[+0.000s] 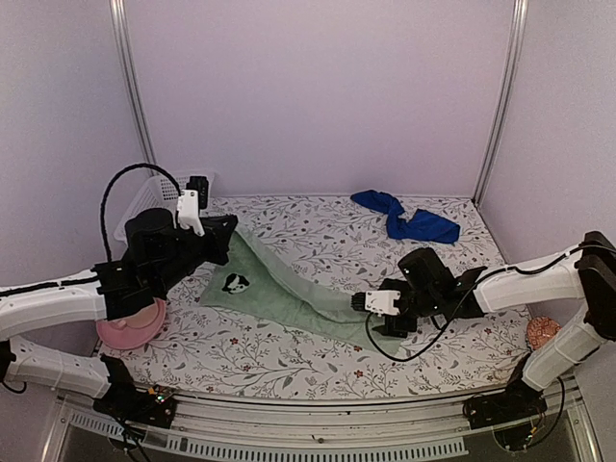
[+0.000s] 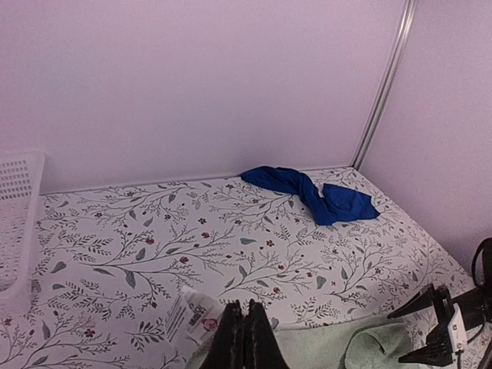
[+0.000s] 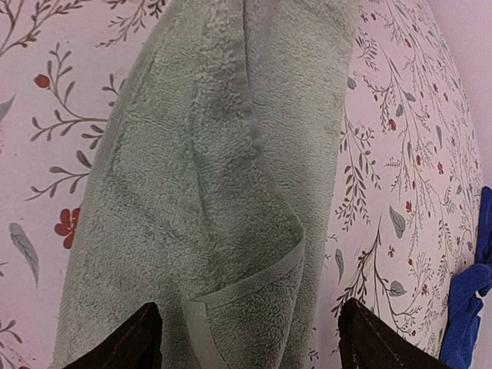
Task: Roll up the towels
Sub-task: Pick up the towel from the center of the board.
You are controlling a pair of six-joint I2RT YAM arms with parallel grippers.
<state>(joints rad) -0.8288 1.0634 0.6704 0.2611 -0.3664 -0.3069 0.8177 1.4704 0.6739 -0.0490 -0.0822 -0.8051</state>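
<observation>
The sage-green towel [image 1: 289, 298] lies stretched diagonally across the table's middle, with a small black-and-white motif [image 1: 236, 283] on it. My left gripper [image 1: 229, 234] is shut on its far left corner and holds it raised high. In the left wrist view the jaws [image 2: 246, 338] are closed at the towel's edge [image 2: 323, 346], beside a white care label [image 2: 192, 315]. My right gripper [image 1: 366, 304] is open over the towel's near right end. In the right wrist view its fingers [image 3: 254, 346] straddle a folded-over corner [image 3: 231, 261]. The royal-blue towel [image 1: 404, 219] lies crumpled at the back right.
A white basket [image 1: 144, 202] stands at the back left corner. A pink bowl [image 1: 130, 327] sits under the left arm near the front left. A small pinkish object [image 1: 542, 330] lies at the right edge. Walls close in the back and both sides.
</observation>
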